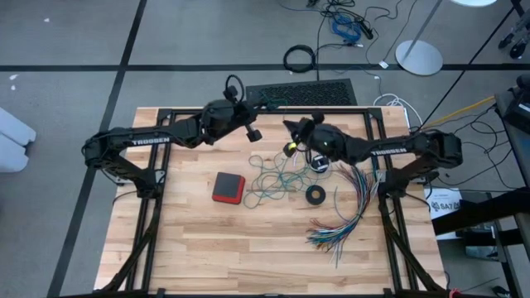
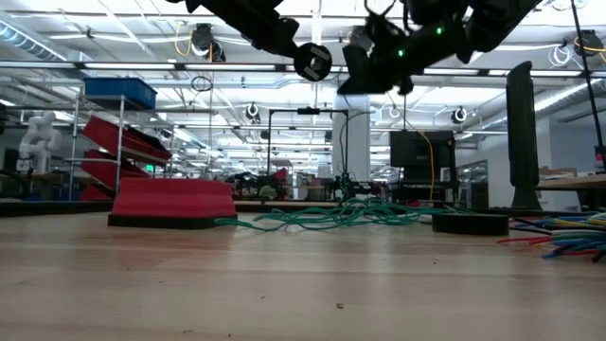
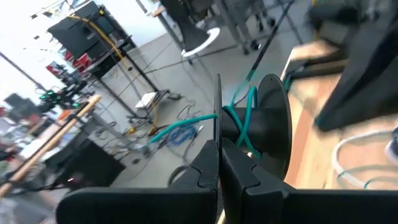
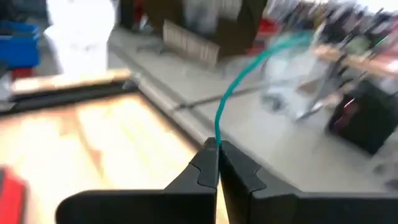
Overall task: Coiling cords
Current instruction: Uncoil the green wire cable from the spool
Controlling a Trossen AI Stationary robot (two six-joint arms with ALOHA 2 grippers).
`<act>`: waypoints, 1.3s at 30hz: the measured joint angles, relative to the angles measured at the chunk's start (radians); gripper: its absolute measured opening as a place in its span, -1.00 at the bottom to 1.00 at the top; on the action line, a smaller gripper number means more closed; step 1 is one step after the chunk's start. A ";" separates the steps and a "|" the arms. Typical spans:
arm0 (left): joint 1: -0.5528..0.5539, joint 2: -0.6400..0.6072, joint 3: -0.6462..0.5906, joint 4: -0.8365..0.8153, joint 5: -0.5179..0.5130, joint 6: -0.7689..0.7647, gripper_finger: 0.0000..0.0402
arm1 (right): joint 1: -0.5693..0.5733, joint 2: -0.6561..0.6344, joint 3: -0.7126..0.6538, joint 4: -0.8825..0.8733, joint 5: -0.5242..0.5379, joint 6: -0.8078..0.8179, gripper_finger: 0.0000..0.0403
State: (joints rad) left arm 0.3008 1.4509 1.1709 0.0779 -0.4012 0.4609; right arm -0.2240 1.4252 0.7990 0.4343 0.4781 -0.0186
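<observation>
Above table rear, both grippers clenched: left gripper (image 3: 219,163) on spool (image 3: 268,127), right gripper (image 4: 217,152) pinching teal cord (image 4: 239,87); cord's far end blurred.

Centre: I see teal-green cord (image 1: 273,178) tangled between red box (image 1: 228,187) and black ring (image 1: 315,194).
Near edge: I see bare table (image 1: 207,257).

Bright, even overhead light; ceiling lamps (image 2: 251,112) glare in the low view. Shadows on the desk (image 1: 190,240) are faint. Both wrist views are motion-blurred.
</observation>
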 joint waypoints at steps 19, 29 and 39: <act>0.079 0.003 -0.018 0.034 -0.007 -0.036 -1.00 | -0.005 0.122 0.000 0.105 -0.574 0.094 -1.00; 0.116 0.036 -0.112 0.056 -0.019 -0.028 -1.00 | 0.085 0.087 0.027 0.123 -0.588 0.003 -1.00; 0.139 0.036 -0.186 0.094 -0.051 0.009 -1.00 | 0.049 -0.068 0.028 -0.062 -0.214 -0.034 -1.00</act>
State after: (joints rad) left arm 0.4399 1.4868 0.9854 0.1722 -0.4518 0.4702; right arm -0.1754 1.3571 0.8268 0.3723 0.2639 -0.0527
